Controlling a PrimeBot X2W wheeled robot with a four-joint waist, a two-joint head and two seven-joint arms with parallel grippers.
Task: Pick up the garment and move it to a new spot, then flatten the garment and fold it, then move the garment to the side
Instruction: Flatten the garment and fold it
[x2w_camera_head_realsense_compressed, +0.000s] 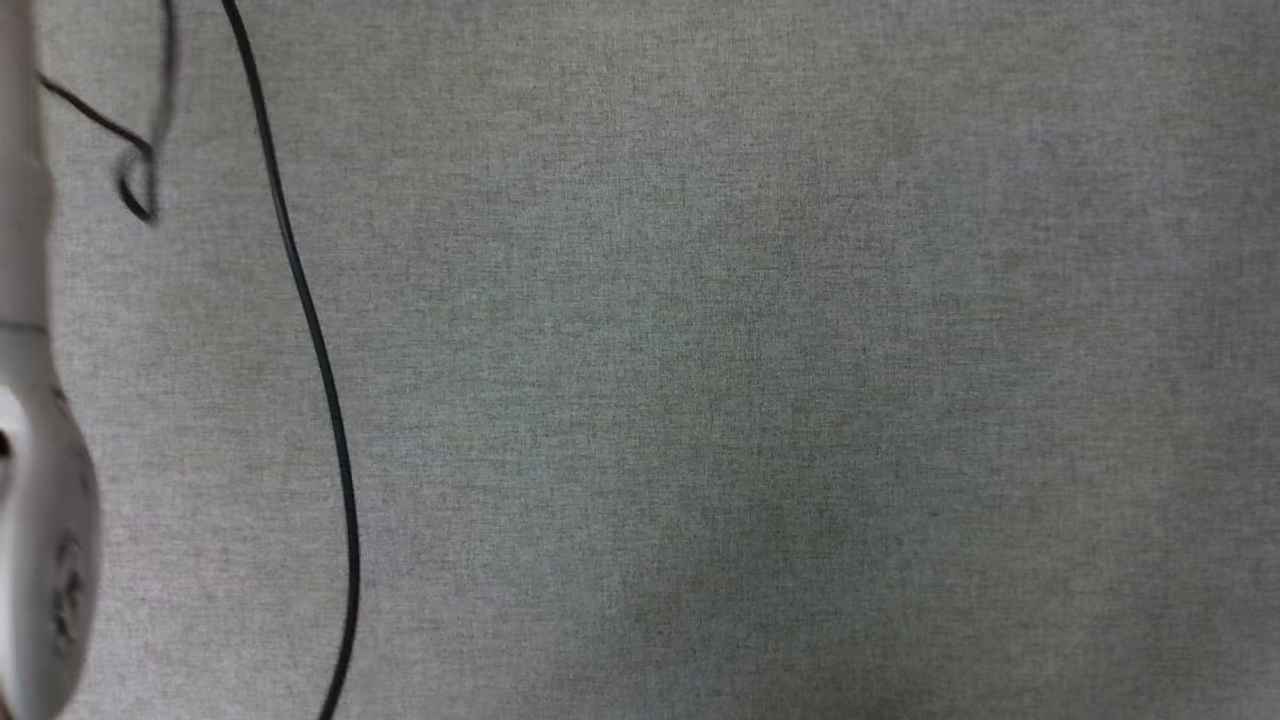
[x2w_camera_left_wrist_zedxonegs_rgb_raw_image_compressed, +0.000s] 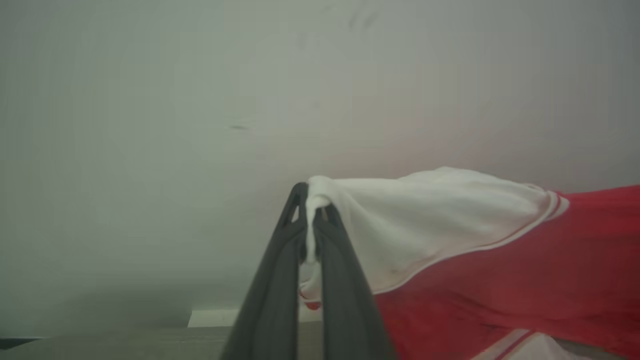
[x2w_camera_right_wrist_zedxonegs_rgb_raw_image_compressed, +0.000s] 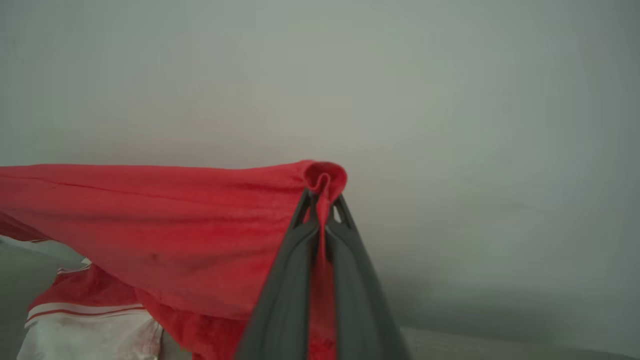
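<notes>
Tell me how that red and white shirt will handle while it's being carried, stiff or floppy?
Likely floppy: the garment drapes in loose folds and bunches at the right gripper. Probably light, since the left gripper holds it by a small pinch of white sleeve. It may swing when moved.

Bare lab-like workspace, grey cloth-covered surface (x2w_camera_head_realsense_compressed: 760, 380), loose black cable (x2w_camera_head_realsense_compressed: 318, 350), plain pale wall (x2w_camera_left_wrist_zedxonegs_rgb_raw_image_compressed: 150, 100)

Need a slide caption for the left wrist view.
Left gripper shut on the white sleeve of the red jersey, held up before a pale backdrop.
</notes>
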